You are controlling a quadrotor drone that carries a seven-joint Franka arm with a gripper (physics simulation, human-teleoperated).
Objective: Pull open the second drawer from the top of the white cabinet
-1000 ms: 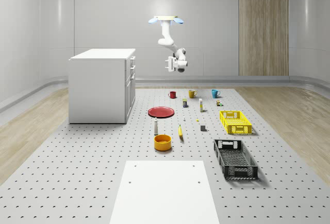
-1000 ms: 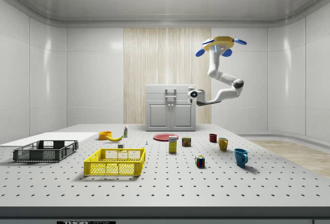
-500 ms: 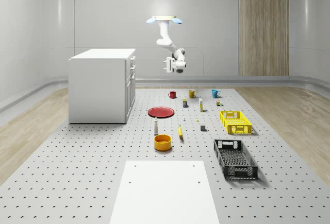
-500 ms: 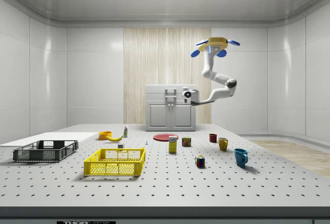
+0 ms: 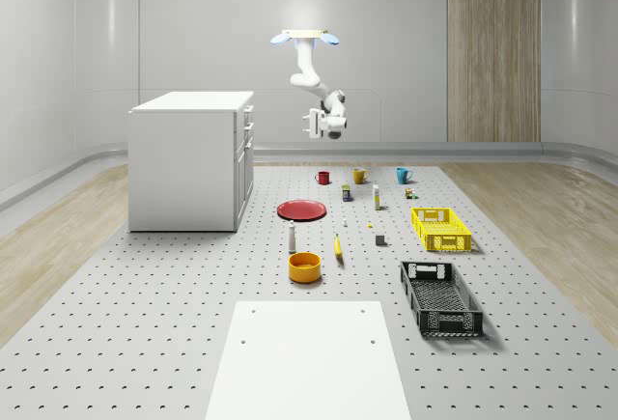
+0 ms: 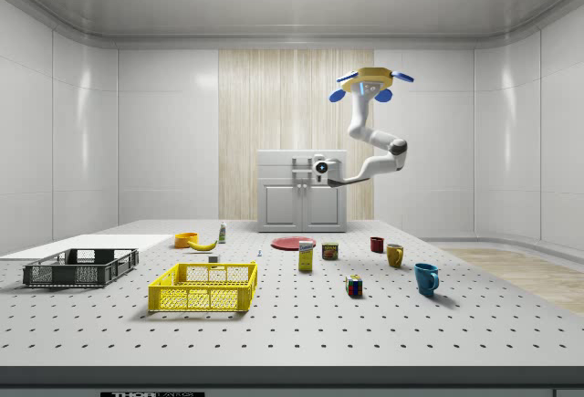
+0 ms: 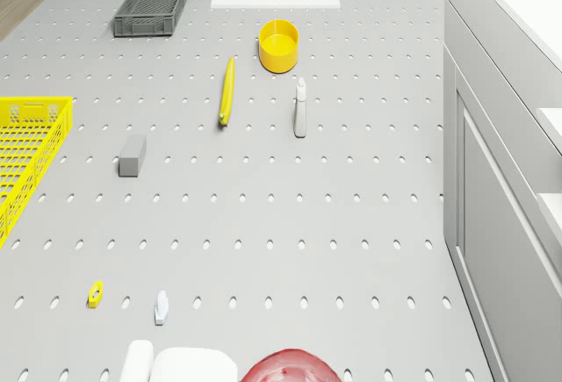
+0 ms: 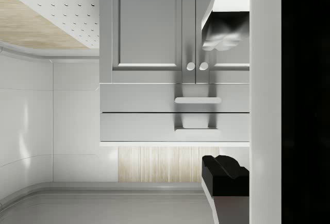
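Now, claw [image 5: 311, 123] apparently open, well short of the closed second drawer [image 8: 174, 98], its handle horizontal.

We see a matt white cabinet [image 5: 191, 159] with smooth painted-looking fronts, on a matt grey floor [image 5: 145, 323] dotted with holes. The walls [image 5: 193, 24] look glossy, one panel [image 5: 492, 48] wood-grained; the crates [image 5: 441, 229] seem plastic mesh.
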